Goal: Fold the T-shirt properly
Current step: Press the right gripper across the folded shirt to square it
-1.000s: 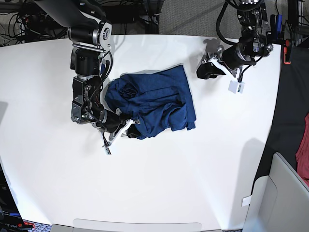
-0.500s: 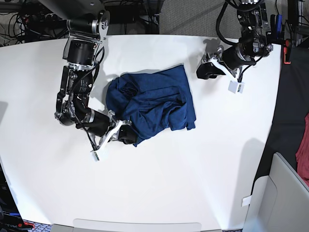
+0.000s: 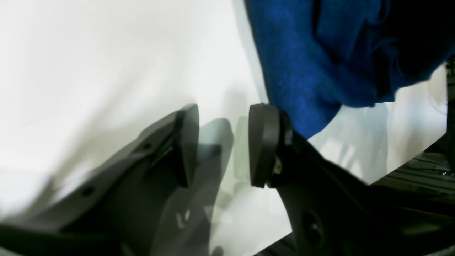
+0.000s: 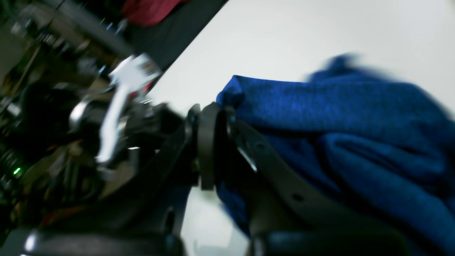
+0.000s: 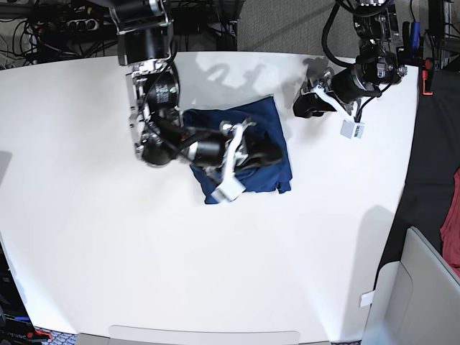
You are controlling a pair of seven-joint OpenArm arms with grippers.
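Note:
The T-shirt is dark blue and lies bunched near the middle of the white table. My right arm reaches across it from the left. The right gripper sits over the cloth's right half, shut on a fold of the T-shirt; in the right wrist view the right gripper has blue fabric pinched between its pads. The left gripper hovers just right of the shirt's far corner. In the left wrist view the left gripper is open and empty, with the T-shirt close beyond one finger.
A red cloth hangs off the table at the far right edge. A grey panel stands at the front right corner. Cables and gear crowd the back edge behind both arm bases.
My right arm has swung from the shirt's front left side across to the right, carrying a held edge over the rest. The shirt now covers less table. The left arm has stayed put.

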